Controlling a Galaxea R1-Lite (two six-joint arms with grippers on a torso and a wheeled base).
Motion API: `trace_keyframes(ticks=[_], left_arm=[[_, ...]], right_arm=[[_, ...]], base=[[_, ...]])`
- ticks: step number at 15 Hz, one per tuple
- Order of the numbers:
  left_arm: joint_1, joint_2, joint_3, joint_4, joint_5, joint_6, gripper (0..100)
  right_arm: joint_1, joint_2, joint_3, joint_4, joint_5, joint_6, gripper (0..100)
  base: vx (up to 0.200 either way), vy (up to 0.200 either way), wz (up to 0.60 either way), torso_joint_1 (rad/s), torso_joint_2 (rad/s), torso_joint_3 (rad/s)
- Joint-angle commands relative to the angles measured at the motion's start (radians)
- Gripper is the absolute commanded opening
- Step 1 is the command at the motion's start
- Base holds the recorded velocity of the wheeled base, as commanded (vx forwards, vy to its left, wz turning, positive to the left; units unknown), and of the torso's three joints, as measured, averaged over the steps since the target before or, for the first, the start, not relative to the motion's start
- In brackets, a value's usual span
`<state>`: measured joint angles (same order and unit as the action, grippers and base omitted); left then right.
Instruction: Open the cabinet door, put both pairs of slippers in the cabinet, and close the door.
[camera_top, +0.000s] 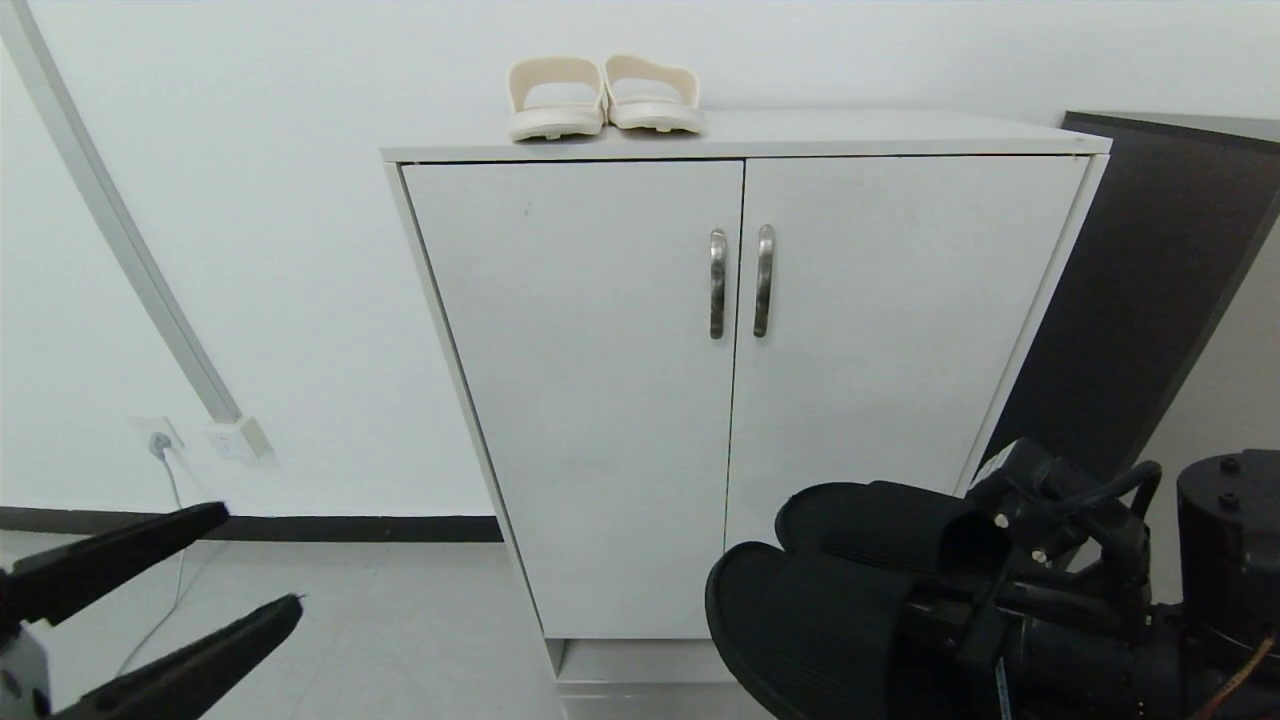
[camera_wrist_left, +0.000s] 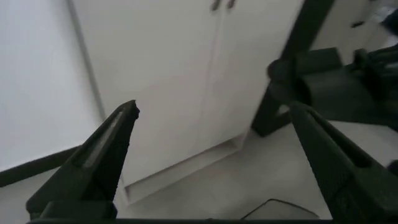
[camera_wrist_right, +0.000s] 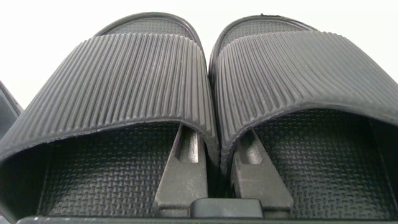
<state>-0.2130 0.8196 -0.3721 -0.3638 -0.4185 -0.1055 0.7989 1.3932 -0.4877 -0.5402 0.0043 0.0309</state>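
Two cabinet doors (camera_top: 580, 400) are shut, their handles (camera_top: 717, 283) side by side at the frame's centre. A cream pair of slippers (camera_top: 603, 97) sits on the cabinet top (camera_top: 900, 133), upper centre. At lower right the right pincer (camera_wrist_right: 217, 165) grips the black pair of slippers (camera_top: 850, 590), one finger inside each, pressing their inner sides together. At lower left the left pincer (camera_top: 262, 556) hangs spread wide, holding nothing.

left pincer (camera_top: 262, 555): two long, black, tapered fingers (camera_top: 120, 555) are seen | right pincer (camera_wrist_right: 217, 134): flat grey fingers, grooved down the middle | right arm (camera_top: 1100, 650): black housings are dotted with small screws (camera_top: 1000, 520); a black cable (camera_top: 1125, 480) is looped over the wrist; a thin copper-coloured wire (camera_top: 1250, 670) is seen beside it
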Motion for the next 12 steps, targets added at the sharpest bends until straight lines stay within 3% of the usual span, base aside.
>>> trace_keyframes(ticks=[1, 7, 10, 12], left_arm=[[-0.166, 0.211, -0.116, -0.044, 0.047, -0.034, 100], [-0.476, 0.584, -0.393, -0.187, 0.254, -0.031, 100], [-0.510, 0.767, -0.538, -0.267, 0.268, -0.028, 100], [-0.511, 0.859, -0.643, -0.267, 0.257, -0.029, 100]], right_arm=[[0.000, 0.004, 0.000, 0.000, 0.000, 0.000, 0], [-0.001, 0.009, -0.006, -0.001, -0.001, 0.000, 0], [-0.001, 0.007, -0.005, -0.001, -0.001, 0.000, 0], [-0.003, 0.006, -0.005, -0.001, -0.001, 0.000, 0]], base=[[0.000, 0.000, 0.00, 0.000, 0.00, 0.000], [0.000, 0.000, 0.00, 0.000, 0.00, 0.000], [0.000, 0.000, 0.00, 0.000, 0.00, 0.000], [0.000, 0.000, 0.00, 0.000, 0.00, 0.000]])
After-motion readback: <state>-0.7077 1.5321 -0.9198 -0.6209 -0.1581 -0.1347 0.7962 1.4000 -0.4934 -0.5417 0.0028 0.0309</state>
